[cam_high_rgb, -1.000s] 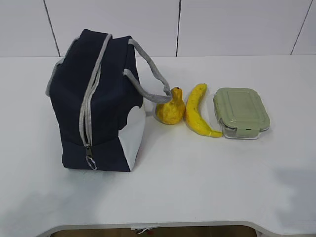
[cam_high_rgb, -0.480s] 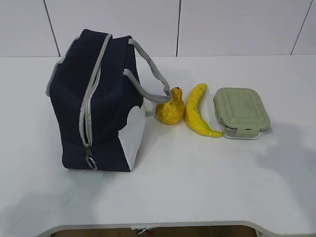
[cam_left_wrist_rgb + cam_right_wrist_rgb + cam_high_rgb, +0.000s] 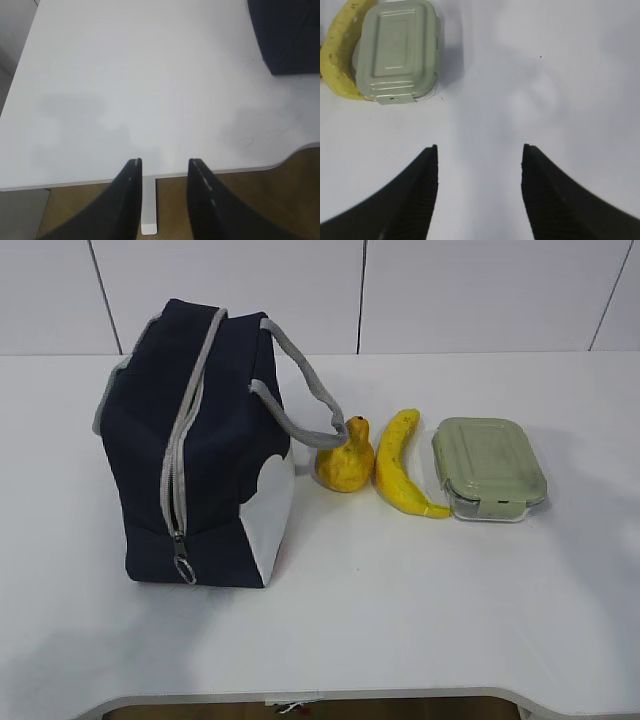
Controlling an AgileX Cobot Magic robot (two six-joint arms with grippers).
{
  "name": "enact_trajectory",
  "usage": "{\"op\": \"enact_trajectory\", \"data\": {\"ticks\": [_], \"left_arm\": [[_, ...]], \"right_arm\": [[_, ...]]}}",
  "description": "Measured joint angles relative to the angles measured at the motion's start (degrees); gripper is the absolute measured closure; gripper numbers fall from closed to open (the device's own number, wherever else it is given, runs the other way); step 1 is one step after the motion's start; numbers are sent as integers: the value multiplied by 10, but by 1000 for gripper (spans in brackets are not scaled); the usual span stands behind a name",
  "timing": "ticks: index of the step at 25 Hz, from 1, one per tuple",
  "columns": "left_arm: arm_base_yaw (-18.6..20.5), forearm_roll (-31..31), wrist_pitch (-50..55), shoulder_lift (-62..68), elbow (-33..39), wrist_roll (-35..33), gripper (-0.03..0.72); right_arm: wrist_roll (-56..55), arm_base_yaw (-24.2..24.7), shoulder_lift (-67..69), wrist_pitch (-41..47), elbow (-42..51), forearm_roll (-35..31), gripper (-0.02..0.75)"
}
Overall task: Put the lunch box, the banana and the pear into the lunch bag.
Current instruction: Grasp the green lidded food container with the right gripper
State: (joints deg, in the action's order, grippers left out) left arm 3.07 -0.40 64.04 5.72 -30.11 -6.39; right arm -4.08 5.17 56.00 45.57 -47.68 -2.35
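Pear (image 3: 344, 462) in exterior view only

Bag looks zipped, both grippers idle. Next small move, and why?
Probably send the left gripper toward the zipper pull at the lunch bag's near bottom edge. The zipper appears closed along its whole length, so nothing can go in yet. The pear, banana and lunch box all lie on the table, untouched.

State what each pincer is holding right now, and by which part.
Nothing is held. The left pincer is open over bare table near its edge. The right pincer is open too, short of the lunch box and banana.
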Motion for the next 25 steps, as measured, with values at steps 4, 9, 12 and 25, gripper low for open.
{"op": "enact_trajectory", "data": {"ticks": [4,9,12,25], "left_arm": [[0,0,0,0,0,0,450],[0,0,0,0,0,0,450],[0,0,0,0,0,0,450],[0,0,0,52,0,0,449]], "right_arm": [[2,0,86,-4,-49,-22,304],[66,0,170,-6,-109,-89,304],[138,4,219,10,-142,-162,304],[425,140,433,223,-246,-513,303]]}}
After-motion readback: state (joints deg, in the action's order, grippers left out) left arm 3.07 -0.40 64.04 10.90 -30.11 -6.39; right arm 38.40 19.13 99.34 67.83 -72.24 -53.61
